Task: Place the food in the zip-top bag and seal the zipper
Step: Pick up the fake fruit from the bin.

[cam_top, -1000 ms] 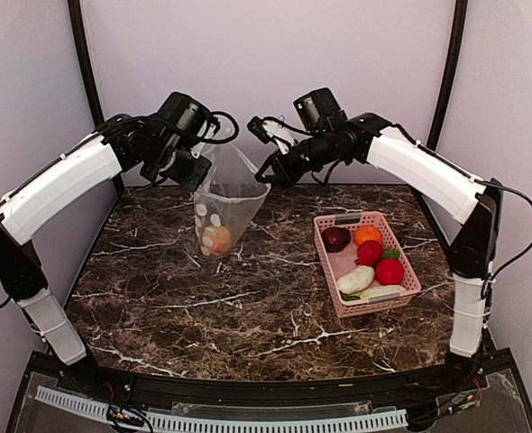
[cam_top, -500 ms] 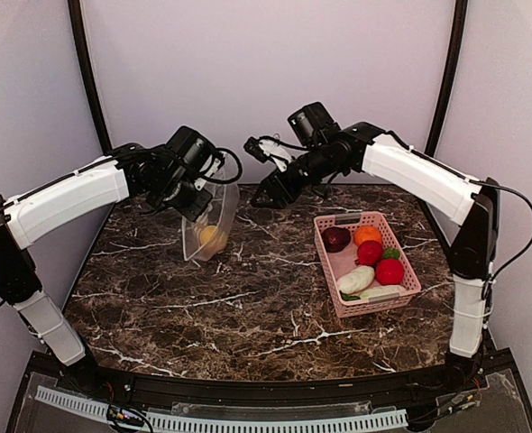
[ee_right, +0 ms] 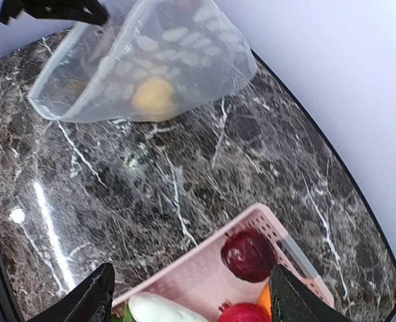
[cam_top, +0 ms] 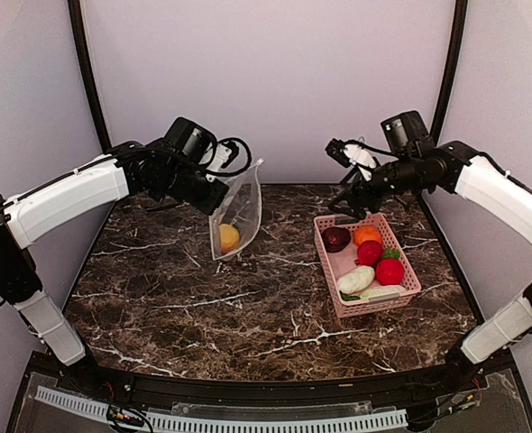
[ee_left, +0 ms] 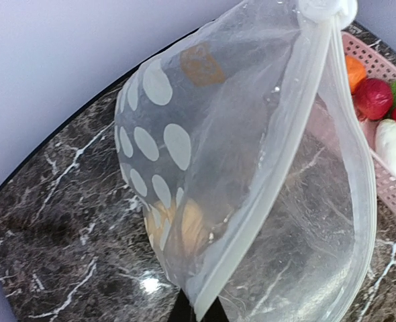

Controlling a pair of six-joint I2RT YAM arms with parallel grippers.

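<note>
One item of food is bagged so far: a yellow-orange piece (cam_top: 229, 237) lying low inside the zip-top bag (cam_top: 242, 209), at the far left of the table (cam_top: 248, 307).

- Left gripper (cam_top: 219, 200): pressed together on the bag's upper edge, holding it up at a tilt. Whether the bag's lower end rests on the marble or hangs just clear, I cannot tell.
- Zipper (ee_left: 268, 157): not sealed. In the left wrist view the two lips of the mouth stand well apart, gaping toward the basket side.
- Right gripper (cam_top: 349, 200): fingers spread wide with nothing between them. It hovers over the far end of the pink basket (cam_top: 411, 271), right of centre and well apart from the bag.

Left in the basket:
- a maroon piece (cam_top: 336, 239) at the far-left corner
- an orange (cam_top: 368, 234) just beside it
- one red piece (cam_top: 370, 253) in the middle
- another red piece (cam_top: 389, 271) nearer
- a white radish (cam_top: 356, 280)
- a pale piece (cam_top: 380, 293) at the near end, likely the cabbage

Progress, as I judge it: early. Roughly one piece is in and six are still to carry across. After that the mouth must be brought together and the strip pressed along its whole length.

The maroon piece or the orange looks the likeliest next pick, since they lie closest under the spread fingers.

Risk: the bag is held at one edge only, so the mouth may sag or fold as pieces drop in.
</note>
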